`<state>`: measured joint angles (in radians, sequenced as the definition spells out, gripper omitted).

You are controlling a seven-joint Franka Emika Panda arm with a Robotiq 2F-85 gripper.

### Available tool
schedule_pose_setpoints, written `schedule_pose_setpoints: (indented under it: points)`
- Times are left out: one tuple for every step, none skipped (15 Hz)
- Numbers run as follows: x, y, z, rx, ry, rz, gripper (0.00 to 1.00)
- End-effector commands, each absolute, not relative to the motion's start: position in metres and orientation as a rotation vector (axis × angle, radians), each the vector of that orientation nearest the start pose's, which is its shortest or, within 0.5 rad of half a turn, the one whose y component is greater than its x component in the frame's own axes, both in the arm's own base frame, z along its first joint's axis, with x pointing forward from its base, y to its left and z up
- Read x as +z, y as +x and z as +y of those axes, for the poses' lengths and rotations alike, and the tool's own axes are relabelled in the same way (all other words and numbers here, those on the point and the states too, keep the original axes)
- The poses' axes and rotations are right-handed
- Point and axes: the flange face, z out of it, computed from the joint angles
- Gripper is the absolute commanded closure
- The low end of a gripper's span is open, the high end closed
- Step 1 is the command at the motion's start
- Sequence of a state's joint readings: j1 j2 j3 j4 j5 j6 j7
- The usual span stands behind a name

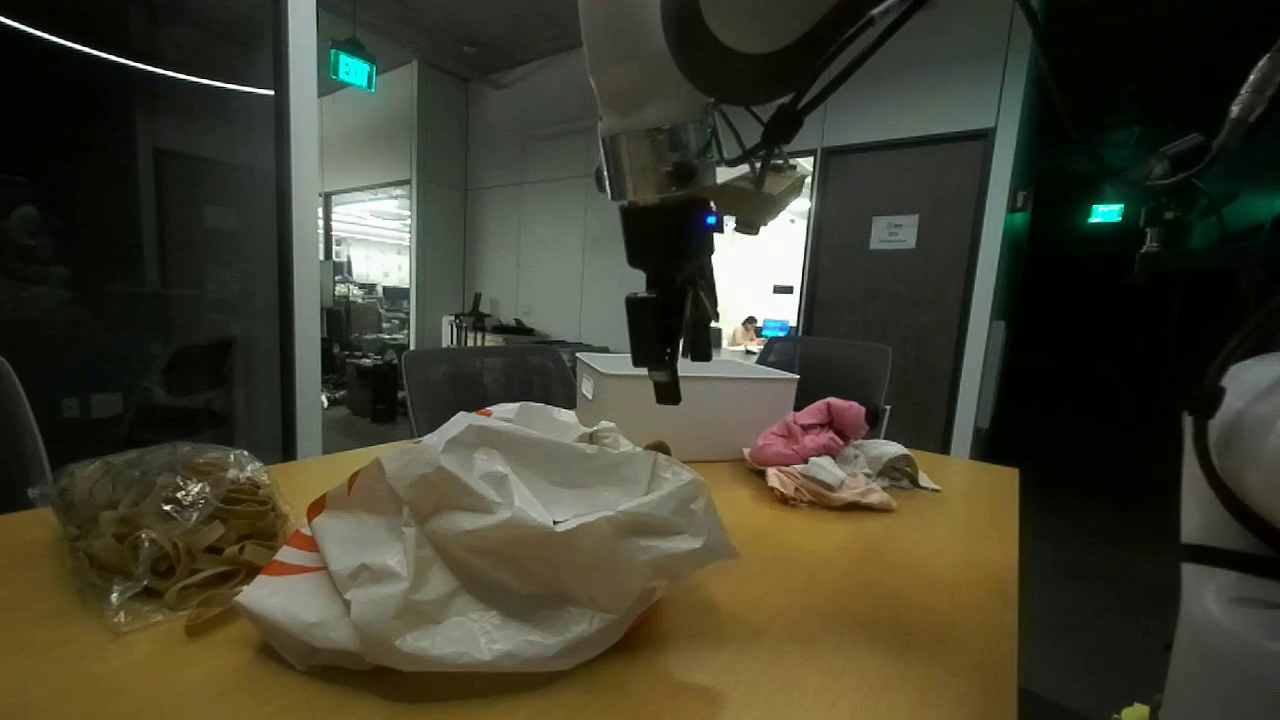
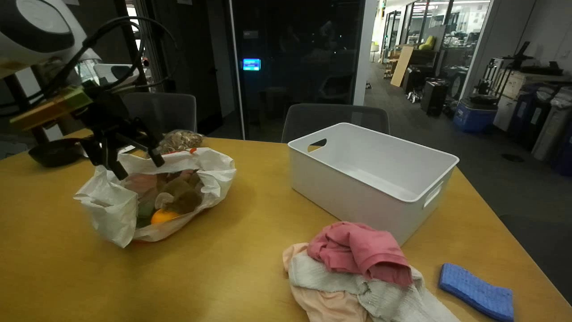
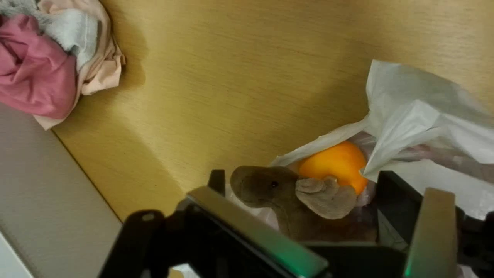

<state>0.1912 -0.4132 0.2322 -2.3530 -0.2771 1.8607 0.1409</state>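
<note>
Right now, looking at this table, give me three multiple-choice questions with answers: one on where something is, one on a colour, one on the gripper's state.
1. Where is the round orange object?
A) In the dark pan
B) In the white bag
C) On the blue cloth

2. What colour is the top cloth beside the bin?
A) Green
B) Black
C) Pink

3. How is the gripper?
A) Open
B) Shut on the bag
C) Shut, holding nothing

Right letters:
1. B: the wrist view shows it inside the bag's mouth.
2. C: its pink fabric lies over a grey cloth and a peach cloth.
3. A: its jaws stand wide apart, framing the plush toy in the wrist view.
</note>
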Motion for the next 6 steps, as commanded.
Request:
schedule_pose_setpoints:
  points:
    - [0.496, 0.360, 0.143, -0.026, -3.358, -0.696, 0.00]
    - [0.498, 0.356, 0.138, -0.042, -3.344, -0.709, 0.00]
    - [0.498, 0.353, 0.133, -0.033, -3.327, -0.713, 0.00]
    - [0.498, 0.351, 0.127, -0.016, -3.313, -0.717, 0.00]
    - [0.493, 0.363, 0.137, -0.007, -3.362, -0.686, 0.00]
    - [0.493, 0.360, 0.132, -0.003, -3.351, -0.690, 0.00]
